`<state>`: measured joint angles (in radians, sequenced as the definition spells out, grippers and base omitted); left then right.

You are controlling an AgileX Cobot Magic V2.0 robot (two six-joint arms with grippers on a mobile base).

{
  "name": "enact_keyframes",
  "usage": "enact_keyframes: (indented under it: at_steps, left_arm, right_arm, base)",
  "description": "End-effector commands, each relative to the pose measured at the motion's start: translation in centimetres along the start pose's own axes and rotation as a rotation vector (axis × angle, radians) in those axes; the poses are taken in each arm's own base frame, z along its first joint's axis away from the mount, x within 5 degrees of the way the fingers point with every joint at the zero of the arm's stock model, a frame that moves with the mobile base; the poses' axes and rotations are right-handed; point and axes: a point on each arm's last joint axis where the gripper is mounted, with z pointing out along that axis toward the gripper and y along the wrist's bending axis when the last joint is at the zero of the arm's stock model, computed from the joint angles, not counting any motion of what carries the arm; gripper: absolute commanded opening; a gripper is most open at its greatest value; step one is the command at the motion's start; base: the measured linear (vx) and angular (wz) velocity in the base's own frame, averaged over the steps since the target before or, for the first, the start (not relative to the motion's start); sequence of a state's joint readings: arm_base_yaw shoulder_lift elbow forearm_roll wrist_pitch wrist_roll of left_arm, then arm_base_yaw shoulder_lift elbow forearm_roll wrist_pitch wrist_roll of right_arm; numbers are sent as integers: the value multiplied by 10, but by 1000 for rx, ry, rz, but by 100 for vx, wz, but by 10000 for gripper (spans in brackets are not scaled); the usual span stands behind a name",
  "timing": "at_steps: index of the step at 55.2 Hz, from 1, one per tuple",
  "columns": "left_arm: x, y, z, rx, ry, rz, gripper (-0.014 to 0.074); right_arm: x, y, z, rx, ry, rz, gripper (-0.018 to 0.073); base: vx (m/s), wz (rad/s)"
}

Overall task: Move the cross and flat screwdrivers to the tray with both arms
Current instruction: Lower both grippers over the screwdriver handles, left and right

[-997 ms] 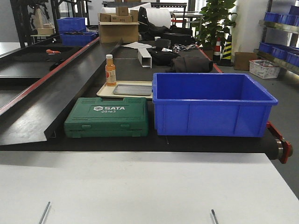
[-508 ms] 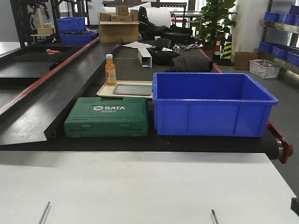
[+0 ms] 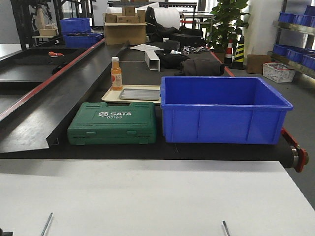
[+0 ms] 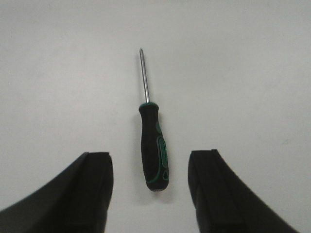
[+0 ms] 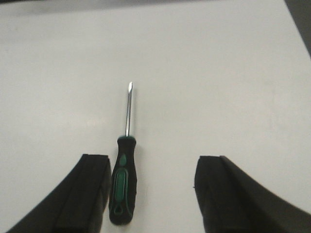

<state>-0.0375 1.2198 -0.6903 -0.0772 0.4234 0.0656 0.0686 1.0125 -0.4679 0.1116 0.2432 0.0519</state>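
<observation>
On the near white table, both pickups are pending: pre-grasp stage, nothing lifted. Left gripper hangs low, spread wide and empty, fingers straddling the handle of the cross screwdriver, which lies flat, tip pointing far. Right gripper is likewise released. The flat screwdriver lies off-centre, just beside the finger at view left; contact unclear. Next, by my reading: right claw shifts left, both descend and clamp the handles. Grey tray sits far, beyond the green tool case, left of the blue crate.
</observation>
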Motion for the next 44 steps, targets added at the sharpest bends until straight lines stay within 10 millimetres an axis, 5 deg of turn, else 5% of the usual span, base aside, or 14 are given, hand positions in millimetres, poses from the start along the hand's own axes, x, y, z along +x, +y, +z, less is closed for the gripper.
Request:
enact_keyframes:
  at_steps: [1, 16, 44]
  left_arm:
    - [-27, -1, 8, 7, -6, -19, 483]
    - [-52, 0, 68, 11, 158, -20, 483]
    - [-45, 3, 142, 13, 295, 24, 483]
  right_arm:
    - [-9, 2, -1, -7, -6, 20, 471]
    - [-7, 1, 3, 0, 12, 1, 471]
    - [-1, 1, 3, 4, 81, 1, 471]
  base:
    - [0, 0]
    - [0, 0]
    - [0, 0]
